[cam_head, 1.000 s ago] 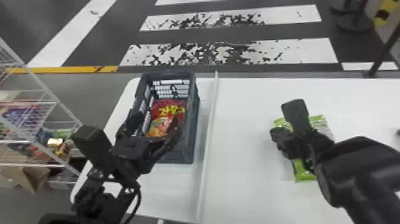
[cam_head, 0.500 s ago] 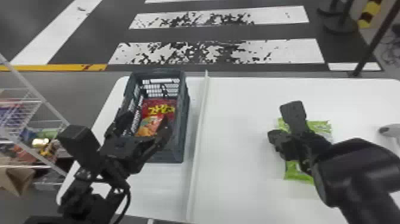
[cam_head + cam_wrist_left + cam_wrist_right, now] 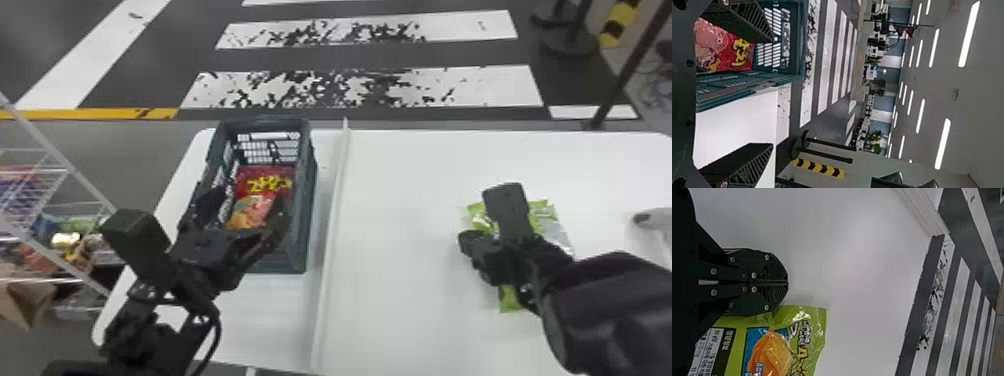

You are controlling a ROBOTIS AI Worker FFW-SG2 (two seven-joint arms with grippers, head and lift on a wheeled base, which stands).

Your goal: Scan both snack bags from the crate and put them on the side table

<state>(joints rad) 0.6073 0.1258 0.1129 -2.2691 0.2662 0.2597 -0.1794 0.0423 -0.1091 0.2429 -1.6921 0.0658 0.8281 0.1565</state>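
In the head view my left gripper (image 3: 245, 217) is at the near end of the dark crate (image 3: 306, 200), its fingers apart over the red snack bag (image 3: 262, 192) inside. In the left wrist view the left gripper (image 3: 772, 93) is open, one finger over the red bag (image 3: 742, 55) and the other outside the crate wall. My right gripper (image 3: 467, 242) is over the green snack bag (image 3: 542, 207) on the white table. In the right wrist view the right gripper (image 3: 788, 282) has its fingers together beside the green bag (image 3: 817, 323), part of which lies under it.
A raised white strip (image 3: 334, 215) divides the table (image 3: 410, 280) between crate and green bag. A white device (image 3: 655, 220) lies at the right. Wire shelving (image 3: 60, 165) with packages stands off the table's left side.
The head view has swung a little to the right, bringing the white device in at the edge. Against the table, my right gripper has shifted slightly rightward; my left gripper stays near the crate.
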